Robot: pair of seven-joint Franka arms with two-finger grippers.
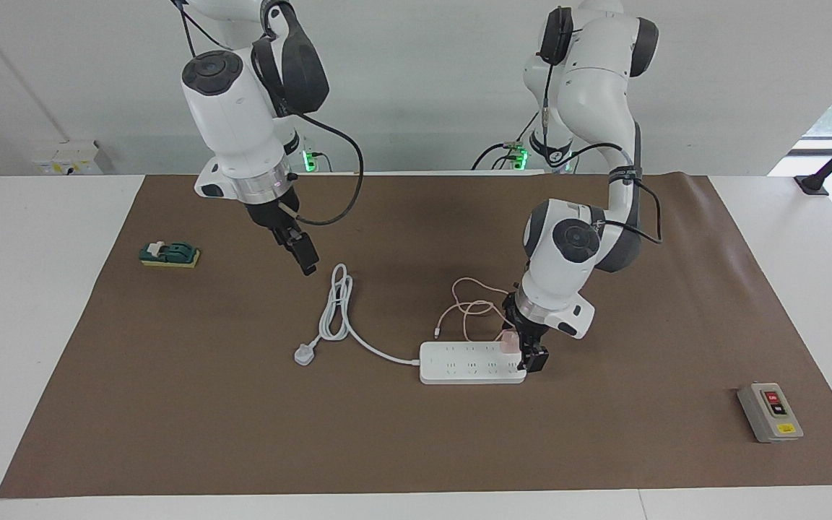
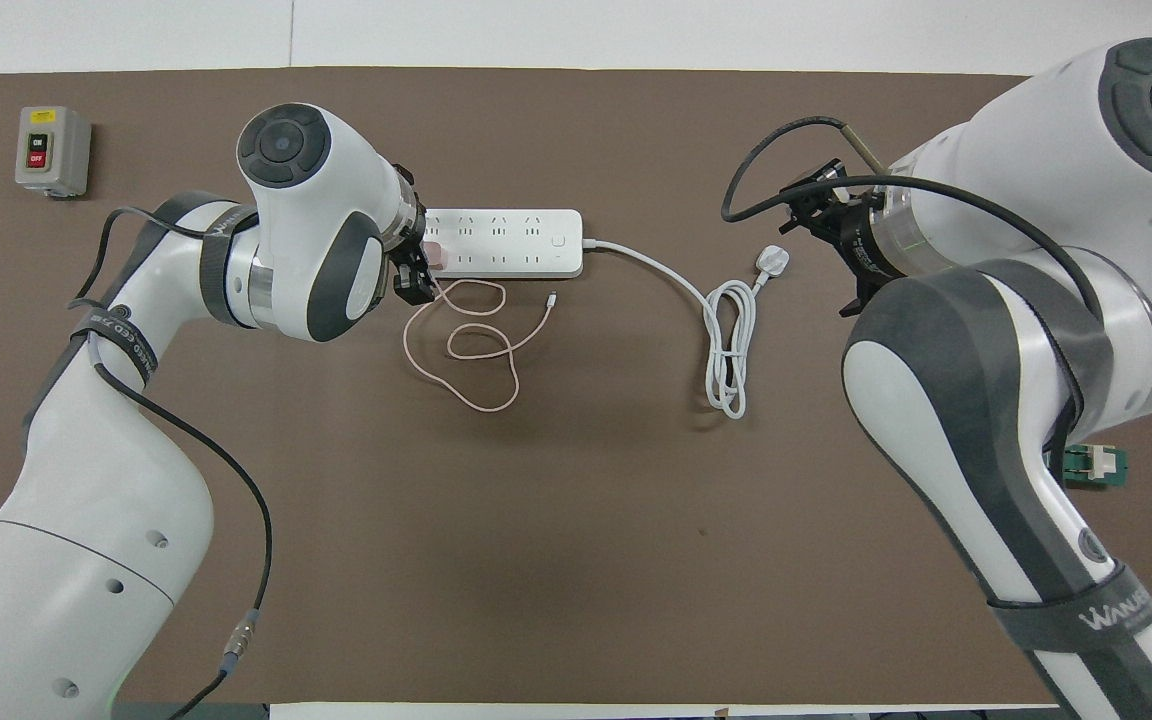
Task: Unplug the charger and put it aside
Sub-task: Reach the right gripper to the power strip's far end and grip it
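Two arms work over a brown mat (image 1: 170, 404) on the table (image 1: 19, 325). The white power strip (image 1: 470, 363) is the landmark: the pale pink charger (image 1: 508, 341) sits plugged into its end toward the left arm, and its thin pink cable (image 2: 481, 345) lies looped on the mat nearer to the robots than the strip. The left hand (image 1: 531, 355) is down at that same end, fingers spread wide to either side of the charger. The right hand (image 1: 305, 261) waits in the air over the mat near the strip's white cord (image 1: 336, 310); whether it is open or closed I cannot tell.
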